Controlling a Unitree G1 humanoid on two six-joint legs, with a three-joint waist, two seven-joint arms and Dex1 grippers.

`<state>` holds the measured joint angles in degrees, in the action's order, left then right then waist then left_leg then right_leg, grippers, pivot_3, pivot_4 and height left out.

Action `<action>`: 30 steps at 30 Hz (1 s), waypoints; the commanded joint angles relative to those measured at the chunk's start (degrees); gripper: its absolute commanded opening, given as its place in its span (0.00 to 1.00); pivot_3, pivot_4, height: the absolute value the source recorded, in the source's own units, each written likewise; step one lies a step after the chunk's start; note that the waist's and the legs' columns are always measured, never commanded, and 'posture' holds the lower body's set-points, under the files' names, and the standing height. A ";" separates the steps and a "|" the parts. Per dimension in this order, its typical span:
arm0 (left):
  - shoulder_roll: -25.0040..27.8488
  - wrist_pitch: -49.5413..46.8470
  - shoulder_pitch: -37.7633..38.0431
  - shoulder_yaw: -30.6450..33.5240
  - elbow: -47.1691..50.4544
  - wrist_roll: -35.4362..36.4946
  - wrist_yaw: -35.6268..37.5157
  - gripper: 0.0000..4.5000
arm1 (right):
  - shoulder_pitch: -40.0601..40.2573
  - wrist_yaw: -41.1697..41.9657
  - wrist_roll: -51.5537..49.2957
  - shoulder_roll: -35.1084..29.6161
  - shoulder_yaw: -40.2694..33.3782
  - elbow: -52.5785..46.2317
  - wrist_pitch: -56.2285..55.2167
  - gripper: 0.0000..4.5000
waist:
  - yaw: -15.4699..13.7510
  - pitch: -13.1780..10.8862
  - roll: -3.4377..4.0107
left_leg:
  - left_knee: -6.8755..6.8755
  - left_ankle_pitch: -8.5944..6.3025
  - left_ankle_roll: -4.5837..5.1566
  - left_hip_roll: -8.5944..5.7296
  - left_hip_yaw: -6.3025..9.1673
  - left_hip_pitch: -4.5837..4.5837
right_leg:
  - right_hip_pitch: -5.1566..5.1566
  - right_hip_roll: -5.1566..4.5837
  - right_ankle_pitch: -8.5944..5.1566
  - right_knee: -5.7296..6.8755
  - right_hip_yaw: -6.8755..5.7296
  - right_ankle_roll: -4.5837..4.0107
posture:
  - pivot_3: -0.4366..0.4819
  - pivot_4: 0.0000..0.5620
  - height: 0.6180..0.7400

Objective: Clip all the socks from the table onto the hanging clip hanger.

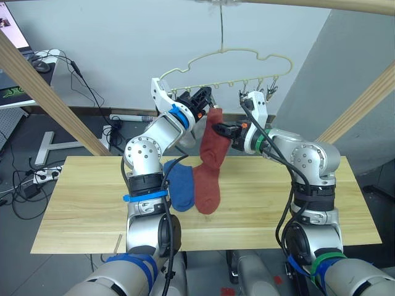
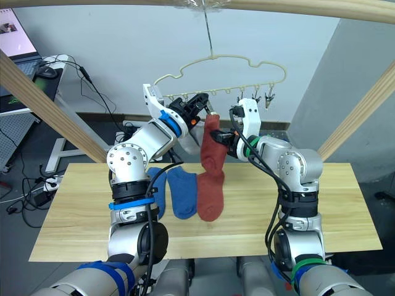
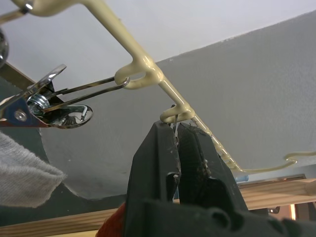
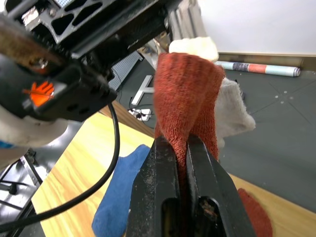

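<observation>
The cream clip hanger [image 1: 247,54] hangs by its hook above the far edge of the table [image 1: 296,209]. My left gripper [image 1: 208,98] is raised to its lower bar and is shut on a metal clip [image 3: 175,132]. My right gripper [image 1: 218,129] is shut on a rust-red sock [image 1: 213,145], holding its top edge just under that clip. A light grey sock [image 4: 232,111] shows behind the red one. On the table lie another rust-red sock [image 1: 207,191] and two blue socks [image 2: 183,192].
Round wooden poles slant down on the left [image 1: 43,92] and right [image 1: 364,105], and one runs across the top [image 1: 345,5]. A desk with a monitor [image 1: 12,37] and floor cables [image 1: 24,179] are at the far left. Spare clips [image 1: 266,86] hang at the hanger's right end.
</observation>
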<state>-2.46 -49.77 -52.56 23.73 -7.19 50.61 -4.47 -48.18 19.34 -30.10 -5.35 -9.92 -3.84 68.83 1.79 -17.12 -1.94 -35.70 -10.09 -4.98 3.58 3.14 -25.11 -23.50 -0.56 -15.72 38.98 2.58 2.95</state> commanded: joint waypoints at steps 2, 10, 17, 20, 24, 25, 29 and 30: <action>0.20 0.18 -0.64 -1.49 2.08 0.93 0.37 0.03 | -1.57 -0.65 -0.23 -0.87 -0.22 0.26 -3.13 0.00 | 0.00 0.00 0.00 | 0.00 0.00 0.00 0.00 0.00 0.00 | 0.00 0.00 0.00 0.00 0.00 0.00 | 0.47 0.36 1.00; 0.61 0.78 -0.89 -1.67 1.35 0.76 0.64 0.03 | 1.18 -0.56 -0.90 -2.59 2.28 -1.43 -2.11 0.00 | 0.00 0.00 0.00 | 0.00 0.00 0.00 0.00 0.00 -0.03 | -0.02 0.00 0.00 0.00 -0.01 0.00 | 0.46 0.36 1.00; 0.61 0.93 -0.83 -1.75 1.33 0.66 0.57 0.03 | 2.00 -0.76 -1.50 -2.93 2.57 -2.20 -1.51 0.00 | -0.01 0.00 0.00 | -0.01 0.00 0.00 0.00 0.00 -0.04 | -0.02 -0.01 0.00 0.01 -0.01 -0.01 | 0.46 0.37 1.00; 0.55 0.87 -0.73 -1.76 1.45 0.70 0.45 0.03 | 1.51 -0.77 -1.41 -2.93 2.35 -1.56 -1.85 0.00 | -0.01 0.00 0.00 | -0.01 0.00 0.00 0.00 0.00 -0.04 | -0.02 0.00 0.00 0.01 -0.01 0.00 | 0.46 0.37 1.00; 0.55 0.81 -0.63 -1.75 1.56 0.72 0.34 0.03 | 0.54 -0.62 -1.24 -3.17 2.13 -0.63 -2.41 0.00 | -0.01 0.00 0.00 | -0.01 0.00 0.00 0.00 0.00 -0.04 | -0.02 -0.01 0.00 0.01 -0.01 0.00 | 0.47 0.37 1.00; 0.57 0.82 -0.64 -1.74 1.53 0.70 0.35 0.03 | 0.32 -0.57 -1.26 -3.28 2.03 -0.48 -2.47 0.00 | -0.01 0.00 0.00 | -0.01 0.00 0.00 0.00 0.00 -0.04 | -0.02 -0.01 0.00 0.01 -0.01 0.00 | 0.47 0.37 1.00; 0.58 0.84 -0.57 -1.79 1.55 0.63 0.38 0.03 | -0.51 -0.49 -1.51 -3.81 1.41 -0.18 -2.62 0.00 | -0.01 0.00 0.00 | -0.01 0.00 0.00 0.00 0.00 -0.04 | -0.02 -0.01 0.00 0.01 -0.01 0.00 | 0.46 0.37 1.00; 0.56 0.82 -0.51 -1.82 1.58 0.63 0.38 0.03 | -0.69 -0.48 -1.55 -3.91 1.27 -0.15 -2.65 0.00 | -0.01 0.00 0.00 | -0.01 0.00 0.00 0.00 0.00 -0.04 | -0.02 -0.01 0.00 0.01 -0.01 -0.01 | 0.46 0.37 1.00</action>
<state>-1.99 -49.52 -52.55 22.88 -7.28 50.60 -4.38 -47.30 18.59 -30.39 -8.86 -7.75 -2.50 67.27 1.78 -17.12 -1.94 -35.71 -10.09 -4.98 3.58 3.14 -25.15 -23.52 -0.56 -15.72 38.99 2.57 2.94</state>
